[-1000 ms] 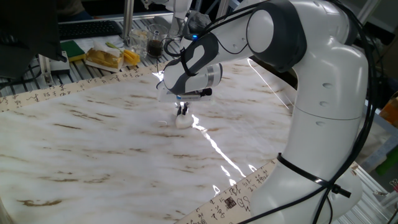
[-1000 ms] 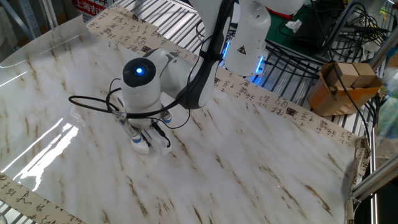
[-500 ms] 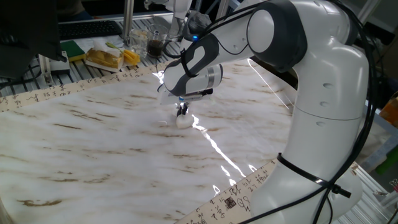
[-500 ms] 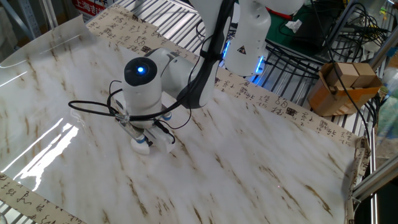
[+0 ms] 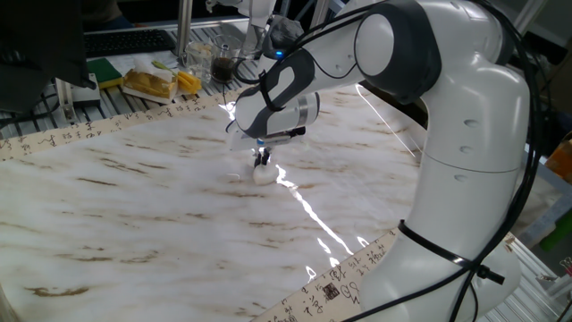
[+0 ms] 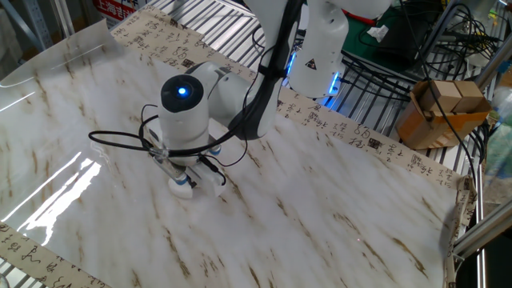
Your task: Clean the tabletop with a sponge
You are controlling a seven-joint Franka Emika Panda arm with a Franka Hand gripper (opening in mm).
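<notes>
The white marble-patterned tabletop (image 5: 134, 206) fills both views (image 6: 320, 200). A small white sponge (image 5: 263, 175) lies pressed on it near the middle; in the other fixed view the sponge (image 6: 181, 190) shows under the wrist. My gripper (image 5: 262, 164) points straight down and its fingers are shut on the sponge, holding it against the surface. In the other fixed view the gripper (image 6: 186, 181) is largely hidden by the round wrist with a blue light.
Clutter stands beyond the far border: a yellow and green item (image 5: 152, 83), dark jars (image 5: 221, 65), a keyboard (image 5: 125, 41). The robot base (image 5: 465, 179) stands at the right. A cardboard box (image 6: 440, 108) and a metal rack (image 6: 216, 20) lie off the table.
The gripper with the sponge has turned slightly in place over the last second; between half a second ago and now almost nothing moved.
</notes>
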